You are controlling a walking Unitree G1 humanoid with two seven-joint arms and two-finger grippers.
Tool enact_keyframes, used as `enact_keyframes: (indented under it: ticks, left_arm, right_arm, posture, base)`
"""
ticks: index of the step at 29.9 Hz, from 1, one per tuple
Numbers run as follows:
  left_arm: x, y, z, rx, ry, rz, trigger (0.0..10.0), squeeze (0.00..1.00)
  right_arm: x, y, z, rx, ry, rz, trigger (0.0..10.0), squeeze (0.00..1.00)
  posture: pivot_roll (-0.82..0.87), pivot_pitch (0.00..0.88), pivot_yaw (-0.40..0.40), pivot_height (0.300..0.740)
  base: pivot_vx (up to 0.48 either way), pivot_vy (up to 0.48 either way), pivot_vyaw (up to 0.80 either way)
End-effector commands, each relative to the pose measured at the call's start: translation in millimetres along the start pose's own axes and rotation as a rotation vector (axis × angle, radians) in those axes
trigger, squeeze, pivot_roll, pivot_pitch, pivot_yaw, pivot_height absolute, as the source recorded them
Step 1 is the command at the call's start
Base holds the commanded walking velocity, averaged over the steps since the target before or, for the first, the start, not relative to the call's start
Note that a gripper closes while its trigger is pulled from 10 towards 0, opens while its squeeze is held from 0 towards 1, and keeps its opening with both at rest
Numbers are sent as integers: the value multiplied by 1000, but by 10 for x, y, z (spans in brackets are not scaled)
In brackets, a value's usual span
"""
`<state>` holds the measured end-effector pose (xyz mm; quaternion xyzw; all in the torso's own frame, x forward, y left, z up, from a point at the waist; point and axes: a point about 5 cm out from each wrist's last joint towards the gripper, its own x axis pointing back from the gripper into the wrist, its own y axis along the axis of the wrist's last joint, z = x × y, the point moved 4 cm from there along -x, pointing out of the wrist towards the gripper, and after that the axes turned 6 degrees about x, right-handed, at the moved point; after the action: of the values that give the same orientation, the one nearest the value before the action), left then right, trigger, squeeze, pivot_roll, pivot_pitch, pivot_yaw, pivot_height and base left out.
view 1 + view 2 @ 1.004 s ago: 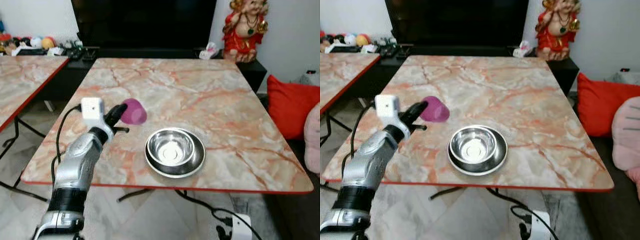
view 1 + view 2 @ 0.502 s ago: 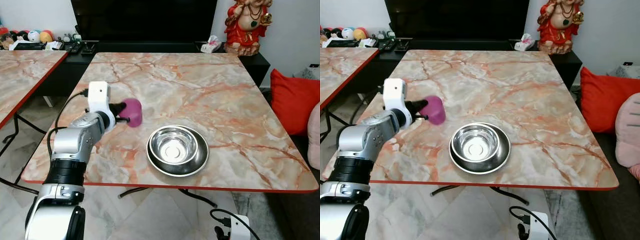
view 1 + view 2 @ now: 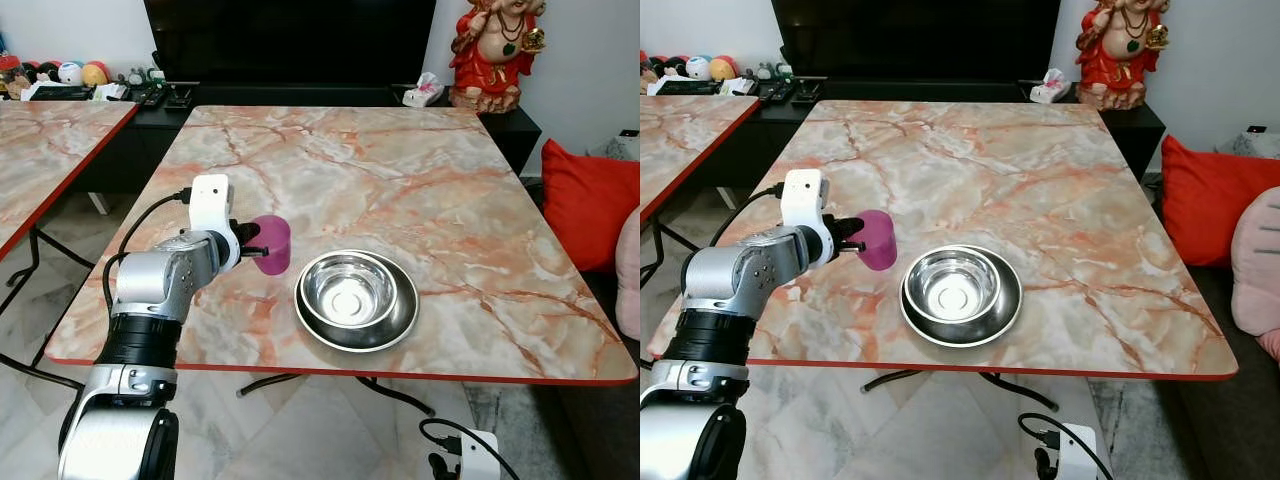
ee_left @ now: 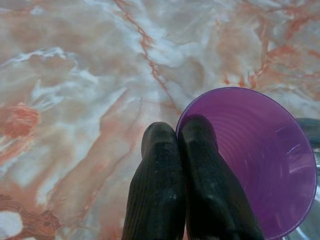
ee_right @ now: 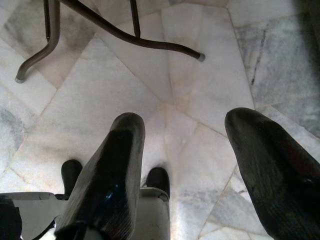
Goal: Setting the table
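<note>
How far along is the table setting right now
Done: a steel bowl sits on a steel plate near the table's front edge. In hand: the left gripper pinches the purple cup's rim, upright beside the bowl, not yet released. The right gripper hangs open over the floor.

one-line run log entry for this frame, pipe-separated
step: placing cup | left gripper: shut on purple cup rim, cup upright | steel bowl: beside cup | right gripper: open, idle over floor

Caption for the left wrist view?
Left claw pinching the purple cup's rim above the marble table.
</note>
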<state>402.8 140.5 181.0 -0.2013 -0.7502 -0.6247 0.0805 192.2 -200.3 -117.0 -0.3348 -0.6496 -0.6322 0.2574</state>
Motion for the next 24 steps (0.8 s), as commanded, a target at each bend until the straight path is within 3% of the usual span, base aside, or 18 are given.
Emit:
enact_keyframes:
  ticks: [1, 8, 24]
  left_arm:
    - [-16, 8, -41, -13, 2, 4, 10000, 0]
    - [-97, -94, -39, 22, 29, 16, 10000, 0]
    - [-138, -150, -25, -2, 56, 18, 10000, 0]
  right_arm:
    - [10, -47, 9, -1, 3, 16, 10000, 0]
    - [17, -68, -9, 0, 1, 21, 10000, 0]
    - [18, -78, -6, 1, 2, 26, 10000, 0]
  posture:
    - [-20, 0, 23, 740]
    - [-26, 0, 22, 740]
    - [-26, 2, 19, 740]
  base:
    - [0, 0, 0]
    - [0, 0, 0]
    - [0, 0, 0]
